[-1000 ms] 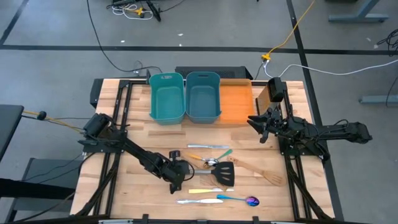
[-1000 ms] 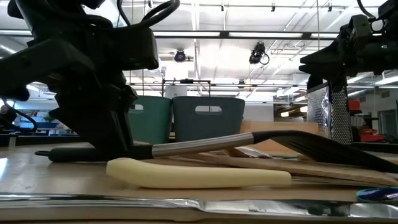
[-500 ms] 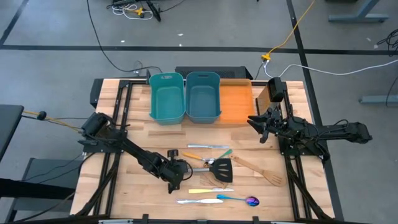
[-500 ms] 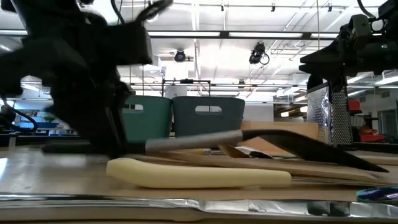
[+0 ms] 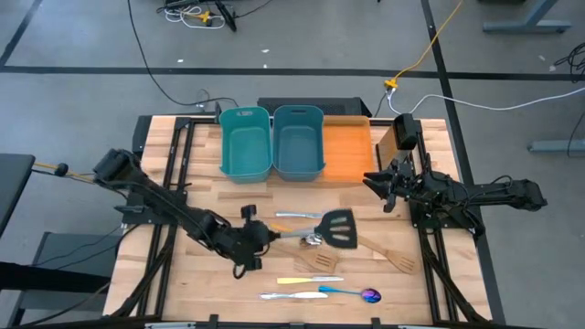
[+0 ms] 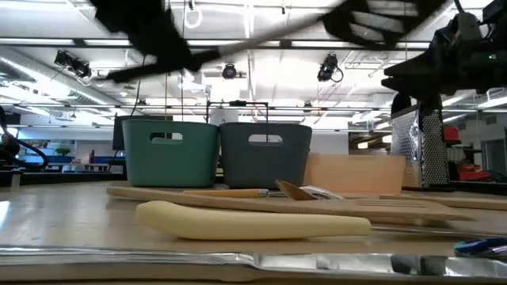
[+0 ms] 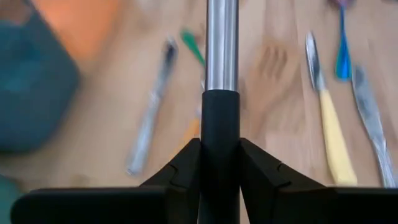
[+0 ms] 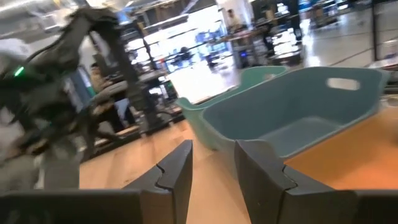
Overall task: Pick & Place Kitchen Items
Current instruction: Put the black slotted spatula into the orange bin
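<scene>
My left gripper is shut on the black slotted spatula, which it holds above the middle of the table. In the low view the spatula is high over the other utensils. Two pale wooden spatulas lie flat under and right of it. A silver knife, a cream-handled knife, another silver piece and the blue-handled purple spoon lie flat on the wood. My right gripper is open and empty, in the air by the orange tray's right edge. My left gripper pinches the spatula's black handle between its two fingers, one on each side. The silver shaft and the slotted head stick out past the fingertips toward the table's right. The spatula is lifted clear of the table.
Two teal bins and the flat orange tray stand side by side at the table's far edge. A metal grater stands at the far right by my right arm. Bare wood lies at the near left.
My left gripper has risen and gone a little toward the table's far edge, still shut on the spatula's handle. The spatula, which lay on the other utensils, is now lifted clear and high above them.
</scene>
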You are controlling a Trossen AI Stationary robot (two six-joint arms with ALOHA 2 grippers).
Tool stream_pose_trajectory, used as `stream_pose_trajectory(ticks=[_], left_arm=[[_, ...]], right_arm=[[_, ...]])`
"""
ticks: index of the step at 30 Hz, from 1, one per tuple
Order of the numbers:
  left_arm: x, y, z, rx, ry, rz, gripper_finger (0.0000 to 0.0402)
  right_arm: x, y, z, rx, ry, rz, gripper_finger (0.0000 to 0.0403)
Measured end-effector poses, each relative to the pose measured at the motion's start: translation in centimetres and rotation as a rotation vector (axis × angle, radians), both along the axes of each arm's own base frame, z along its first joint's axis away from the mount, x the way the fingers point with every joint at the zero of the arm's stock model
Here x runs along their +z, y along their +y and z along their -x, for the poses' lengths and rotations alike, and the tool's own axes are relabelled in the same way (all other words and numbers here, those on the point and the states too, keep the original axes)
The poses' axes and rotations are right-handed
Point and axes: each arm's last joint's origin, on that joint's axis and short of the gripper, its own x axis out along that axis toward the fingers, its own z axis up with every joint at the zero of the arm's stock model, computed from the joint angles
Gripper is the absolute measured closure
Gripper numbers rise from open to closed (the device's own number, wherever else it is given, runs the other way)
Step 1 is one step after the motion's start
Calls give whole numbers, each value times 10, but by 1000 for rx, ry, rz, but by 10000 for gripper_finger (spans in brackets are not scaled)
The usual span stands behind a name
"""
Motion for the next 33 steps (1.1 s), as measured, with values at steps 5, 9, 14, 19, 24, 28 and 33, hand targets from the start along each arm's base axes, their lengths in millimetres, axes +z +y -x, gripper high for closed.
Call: stream_pose_trajectory(ticks=[5, 9, 14, 19, 24, 28, 33], left_arm=[[40, 16, 17, 121, -170, -97, 315], [67, 33, 30, 223, -273, -141, 315], [82, 58, 33, 250, -284, -175, 315], [83, 87, 26, 312, -267, -167, 315], [83, 122, 16, 323, -289, -127, 315], [80, 152, 10, 255, -385, -51, 315], [69, 185, 12, 195, -569, 43, 315]], right_arm=[[1, 2, 0, 71, -14, 2, 272], [4, 3, 0, 102, -41, 4, 272], [6, 3, 0, 102, -59, 8, 272], [6, 4, 0, 126, -64, 10, 272], [9, 4, 0, 154, -96, 15, 272], [11, 6, 0, 163, -113, 15, 272], [14, 7, 1, 166, -145, 17, 272]])
